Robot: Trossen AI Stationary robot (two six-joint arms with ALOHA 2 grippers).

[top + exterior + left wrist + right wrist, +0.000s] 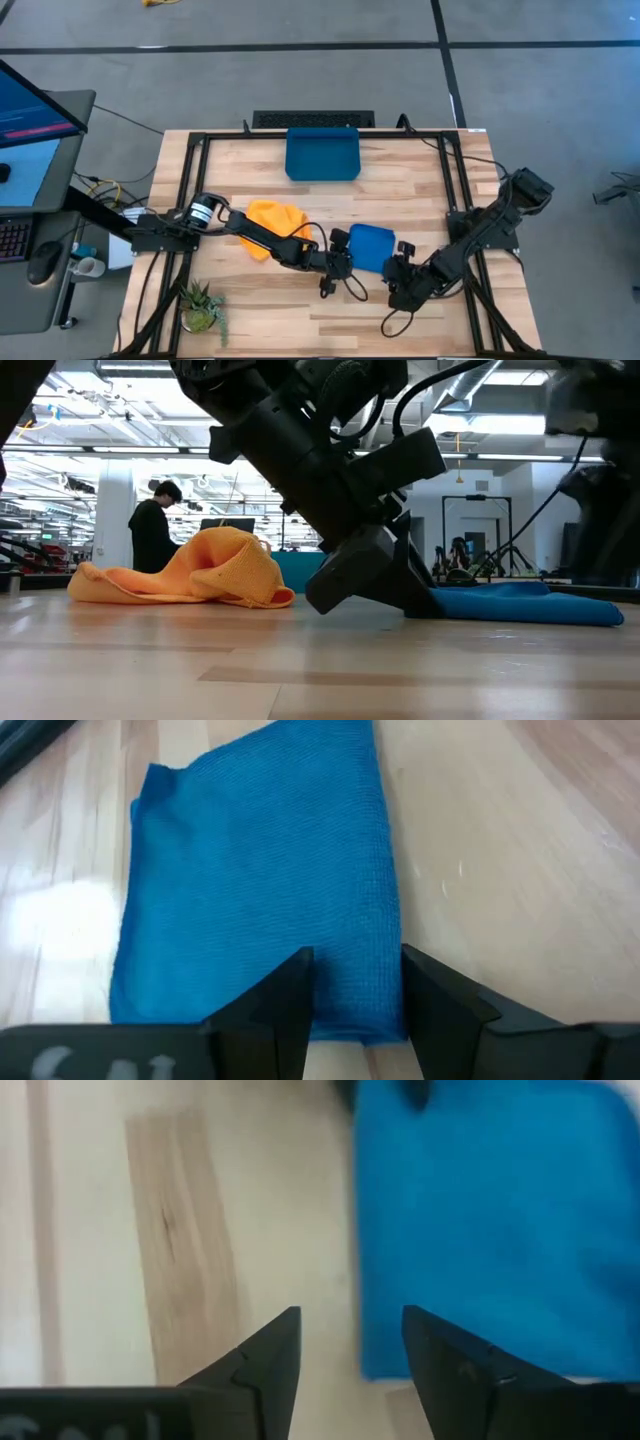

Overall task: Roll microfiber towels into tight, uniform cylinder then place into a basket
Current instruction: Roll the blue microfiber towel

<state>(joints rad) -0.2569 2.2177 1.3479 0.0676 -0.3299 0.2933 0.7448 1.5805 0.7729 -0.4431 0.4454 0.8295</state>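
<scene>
Wooden table (400,170), blue towel (372,246) flat at centre frame.
Both grippers, left (355,982) and right (350,1342), flank it with jaws open, apparently ready to start rolling.

Blue towel (372,246) flat; yellow-orange towel (274,218) crumpled; basket (322,153) at rear

Two dark, boxy-jointed arms trailing black cables; the left arm (205,212) carries a silver-white cylinder; grippers have dark wedge fingers.

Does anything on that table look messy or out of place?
Yes: the yellow towel lies crumpled in a heap left of centre, while the blue towel lies flat between both hands. The basket holds nothing.
</scene>
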